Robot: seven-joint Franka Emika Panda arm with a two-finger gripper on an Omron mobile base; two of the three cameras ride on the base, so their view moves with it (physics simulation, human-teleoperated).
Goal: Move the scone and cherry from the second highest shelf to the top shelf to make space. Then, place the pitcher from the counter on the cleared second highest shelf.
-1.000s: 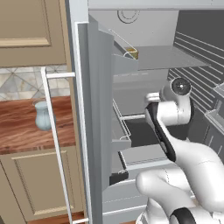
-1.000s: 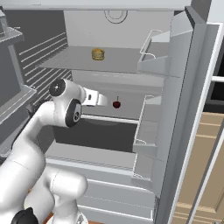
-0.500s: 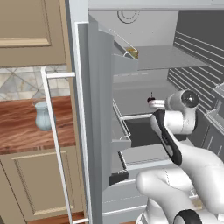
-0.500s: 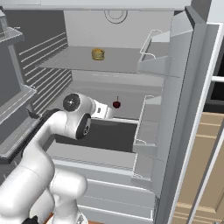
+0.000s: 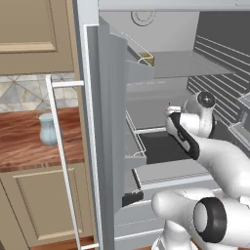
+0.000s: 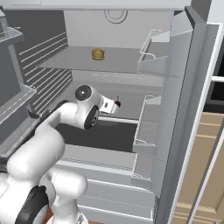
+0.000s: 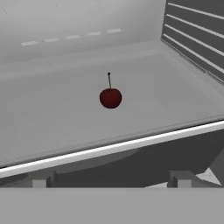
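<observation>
The golden scone (image 6: 97, 54) lies on the top shelf (image 6: 122, 61), under the round light; in the left base view the scone (image 5: 146, 60) peeks out behind a door bin. On the second highest shelf (image 7: 57, 118) stands the dark red cherry (image 7: 110, 97), stem up. My gripper (image 7: 111, 180) is open just in front of that shelf's white front edge, level with the cherry and a short way from it, nothing between its fingertips (image 7: 41, 179). From the right base view, the gripper (image 6: 112, 106) almost touches the cherry (image 6: 117, 103). The blue-grey pitcher (image 5: 47, 129) stands on the wooden counter (image 5: 19, 151).
The open fridge door (image 5: 110, 122) with its bins stands between the counter and the shelves. Its long white handle (image 5: 61, 161) runs down in front of the pitcher. A dark drawer tray (image 6: 109, 133) lies under the second highest shelf. The ribbed side wall (image 7: 197, 39) is near the cherry's right.
The arm's elbow has risen and the hand has moved forward to the second highest shelf, closer to the cherry. The gripper stayed open. Scone, cherry and pitcher have not moved.
</observation>
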